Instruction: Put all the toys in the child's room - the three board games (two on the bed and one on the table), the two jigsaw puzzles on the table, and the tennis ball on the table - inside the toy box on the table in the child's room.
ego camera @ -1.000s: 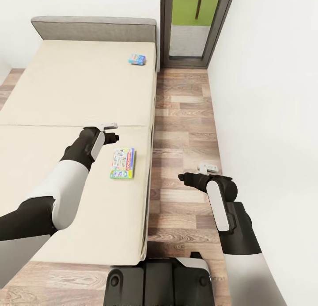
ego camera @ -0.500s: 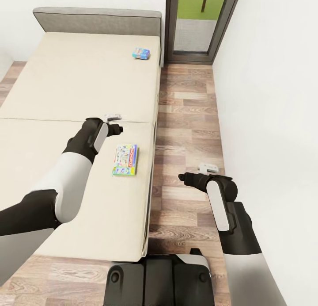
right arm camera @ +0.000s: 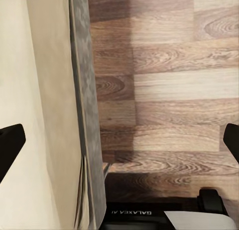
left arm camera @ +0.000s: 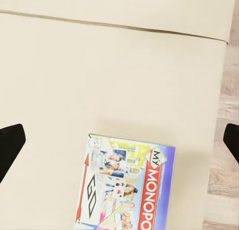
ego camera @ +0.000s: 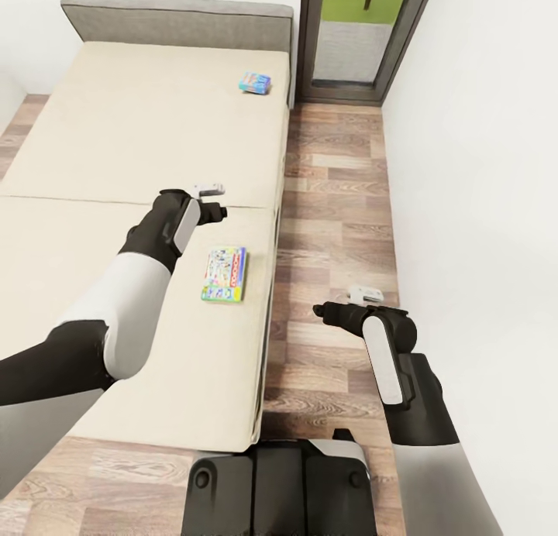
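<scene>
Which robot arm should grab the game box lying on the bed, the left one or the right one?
Probably the left. The left gripper hangs open over the bed, close to the nearer board game. The right gripper is over the wood floor, beside the bed.

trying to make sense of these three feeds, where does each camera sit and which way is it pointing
Head view: on the robot's head, looking forward and down at the bed, two board games and the plank floor; both arms and the base show.
Left wrist view: on the left arm, looking down at the near game on the mattress; dark fingertips at both edges, wide apart.
Right wrist view: on the right arm, looking down at floor and bed edge; fingertips and the base show.
Shared: head and left wrist views both show the near game.
</scene>
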